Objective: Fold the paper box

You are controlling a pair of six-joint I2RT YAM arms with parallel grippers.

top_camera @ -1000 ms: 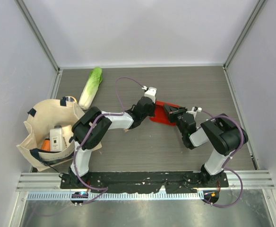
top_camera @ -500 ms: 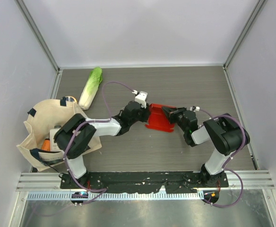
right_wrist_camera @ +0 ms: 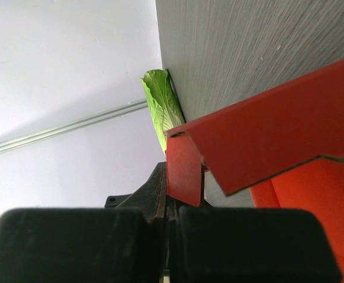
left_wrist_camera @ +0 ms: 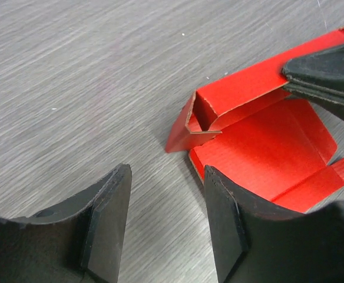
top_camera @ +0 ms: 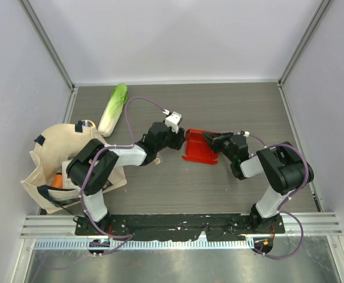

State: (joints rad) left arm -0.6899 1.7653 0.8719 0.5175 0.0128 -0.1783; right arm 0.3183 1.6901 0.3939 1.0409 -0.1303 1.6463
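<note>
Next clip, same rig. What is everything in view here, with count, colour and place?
paper box: 1, bright red, table centre, partly folded, one wall raised
cabbage: 1, green and white, far left of the table
tote bag: 1, beige with dark straps, left edge of the table, open
white item: 1, inside the bag, not identifiable
orange item: 1, inside the bag, mostly hidden
small round item: 1, orange and white, at the bag's far rim, unclear
table: 1, grey wood grain
left arm: 1, black and white, at the box's left side; jaws open, empty
right arm: 1, black, at the box's right side; jaws shut on the raised wall
</note>
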